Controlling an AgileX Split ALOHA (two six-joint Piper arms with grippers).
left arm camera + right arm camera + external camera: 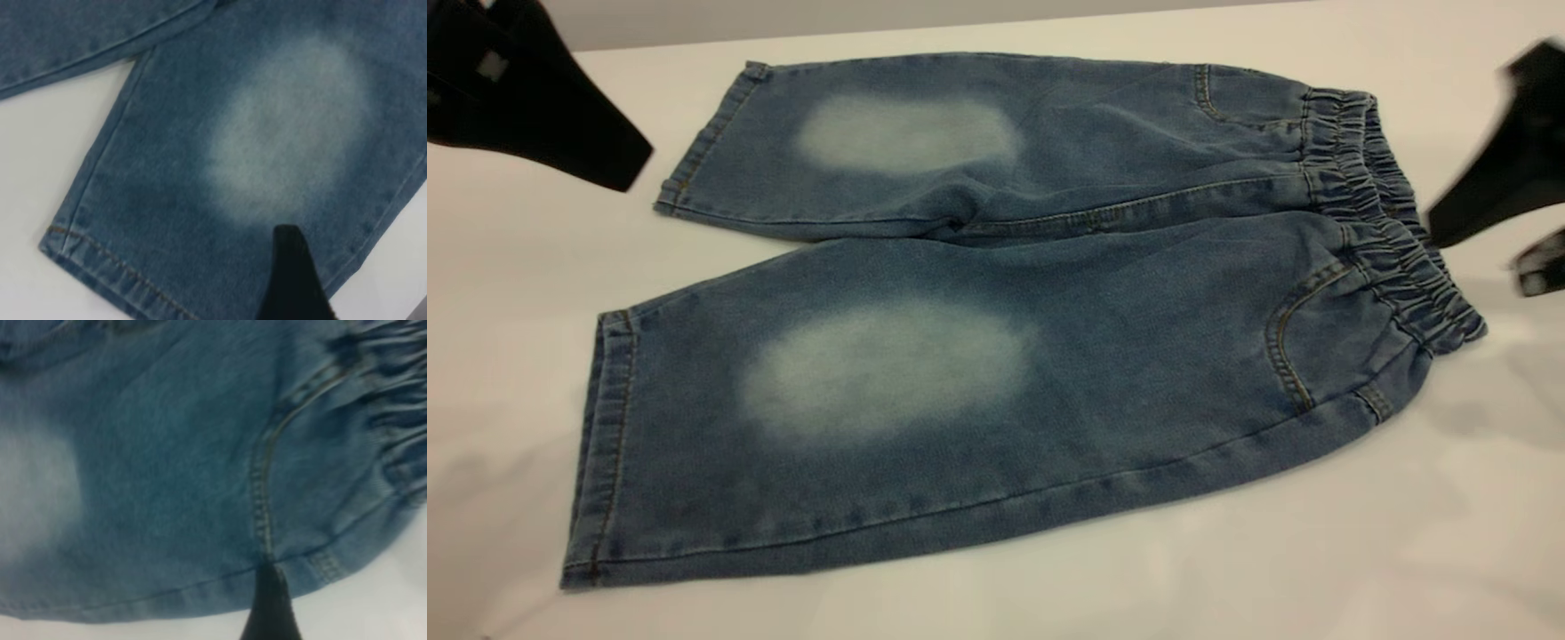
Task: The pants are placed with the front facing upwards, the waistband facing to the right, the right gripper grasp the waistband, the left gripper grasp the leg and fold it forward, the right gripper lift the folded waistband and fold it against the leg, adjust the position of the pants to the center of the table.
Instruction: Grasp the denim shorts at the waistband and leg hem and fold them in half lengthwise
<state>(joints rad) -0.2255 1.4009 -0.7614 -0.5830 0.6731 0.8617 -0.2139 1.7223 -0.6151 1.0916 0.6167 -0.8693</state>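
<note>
While pants lie flat on table, no writing readable; left end effector and right end effector part open.

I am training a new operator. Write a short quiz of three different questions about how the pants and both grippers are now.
1. True or false: the pants lie flat and unfolded on the table.
2. The elastic waistband points toward which gripper?
A. left gripper
B. right gripper
3. Fill in: each leg has a pale faded ____.

Key:
1. True
2. B
3. oval
</note>
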